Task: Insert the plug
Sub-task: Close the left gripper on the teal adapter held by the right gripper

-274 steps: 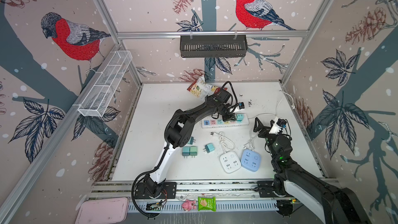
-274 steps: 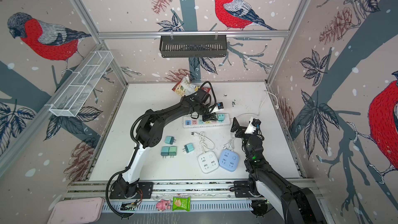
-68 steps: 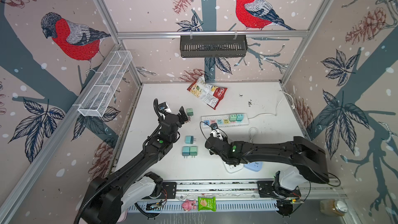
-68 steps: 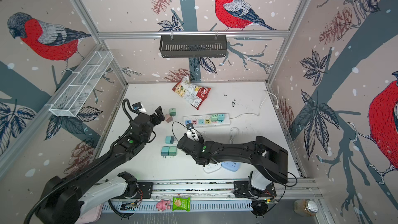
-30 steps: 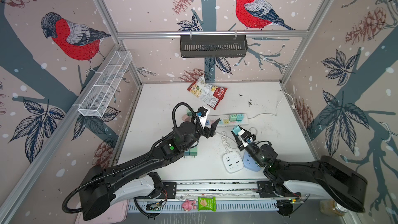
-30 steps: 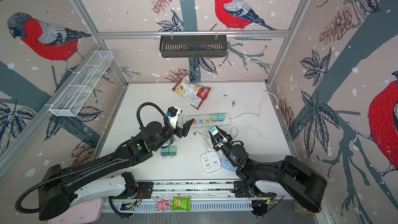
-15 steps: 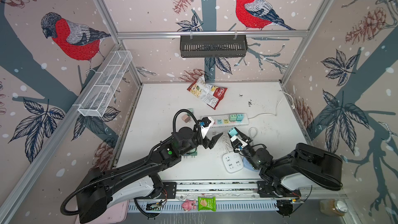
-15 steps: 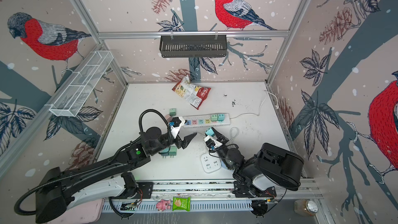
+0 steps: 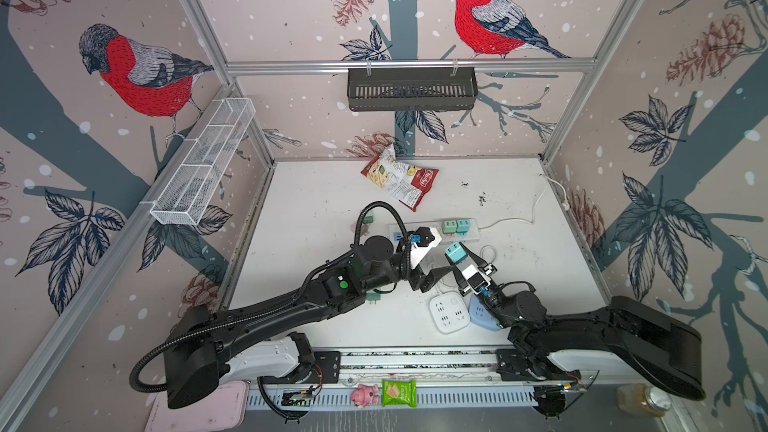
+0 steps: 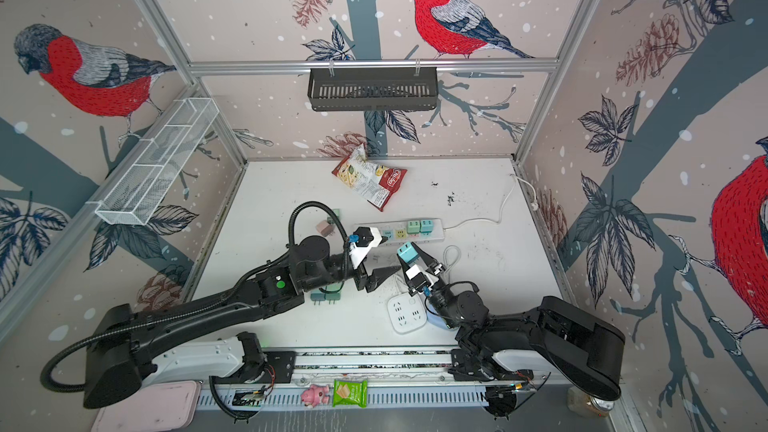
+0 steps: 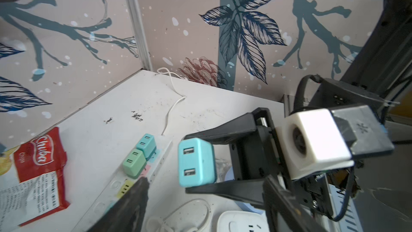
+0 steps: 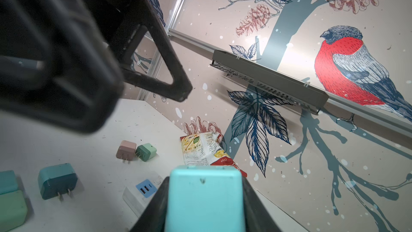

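Plug [image 9: 455, 252], a turquoise adapter with two USB ports on its face, is grasped by the right jaws, with one black finger [image 11: 227, 129] pressed against each of its sides. It is held clear of the surface [image 9: 316, 218] and sits in no socket; its prongs cannot be seen. In both top views it hangs just on the near side of the white power strip [image 9: 432, 234], close to the two green adapters [image 9: 456, 226] seated at the strip's cord end.

The left jaws stand released and empty. In the left wrist view their fingers [image 11: 131, 206] are wide apart with nothing between them, and the plug [image 11: 197, 162] shows its USB face. In a top view one dark left fingertip points toward the plug, near it but apart.

Further out, a white socket block [image 9: 451, 312] lies on the surface below both sets of jaws. A pale blue socket block [image 9: 480, 317] lies just beside it, partly under the right arm [image 9: 582, 326]. The strip's white cord [image 9: 536, 205] runs off toward the right wall. A dark teal adapter [image 12: 56, 180] lies on its side with its prongs showing. A pink adapter [image 12: 126, 150] and a small green adapter [image 12: 146, 151] lie just beside each other off the strip's other end. A chip bag [image 9: 401, 178] lies near the back wall. The left arm [image 9: 291, 309] reaches in over a few loose adapters.
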`<state>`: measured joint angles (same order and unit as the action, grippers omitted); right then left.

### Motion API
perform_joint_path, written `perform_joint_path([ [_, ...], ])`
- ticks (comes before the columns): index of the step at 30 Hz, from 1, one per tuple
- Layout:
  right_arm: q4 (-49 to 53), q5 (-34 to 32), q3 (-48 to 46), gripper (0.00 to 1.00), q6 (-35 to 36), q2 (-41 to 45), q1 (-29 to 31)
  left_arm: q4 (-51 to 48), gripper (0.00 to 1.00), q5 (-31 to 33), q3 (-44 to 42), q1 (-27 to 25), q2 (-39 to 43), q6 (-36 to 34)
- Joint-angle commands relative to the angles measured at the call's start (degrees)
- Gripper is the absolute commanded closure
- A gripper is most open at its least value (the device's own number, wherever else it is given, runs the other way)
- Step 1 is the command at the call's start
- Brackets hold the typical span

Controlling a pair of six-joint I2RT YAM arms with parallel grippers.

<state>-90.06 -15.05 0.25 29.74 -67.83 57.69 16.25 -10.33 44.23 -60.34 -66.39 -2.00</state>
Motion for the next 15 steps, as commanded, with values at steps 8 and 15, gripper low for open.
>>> perform_joint_path([
  [8, -0.5, 4.3, -6.0, 0.99, -0.9, 4.4, 0.5, -4.6, 0.21, 3.9, 2.8, -1.1, -2.5, -1.6],
  [15, 1.8, 5.5, -6.0, 0.99, -0.6, 6.0, 0.5, -5.8, 0.22, 6.0, 4.2, -1.1, -3.6, 1.3],
])
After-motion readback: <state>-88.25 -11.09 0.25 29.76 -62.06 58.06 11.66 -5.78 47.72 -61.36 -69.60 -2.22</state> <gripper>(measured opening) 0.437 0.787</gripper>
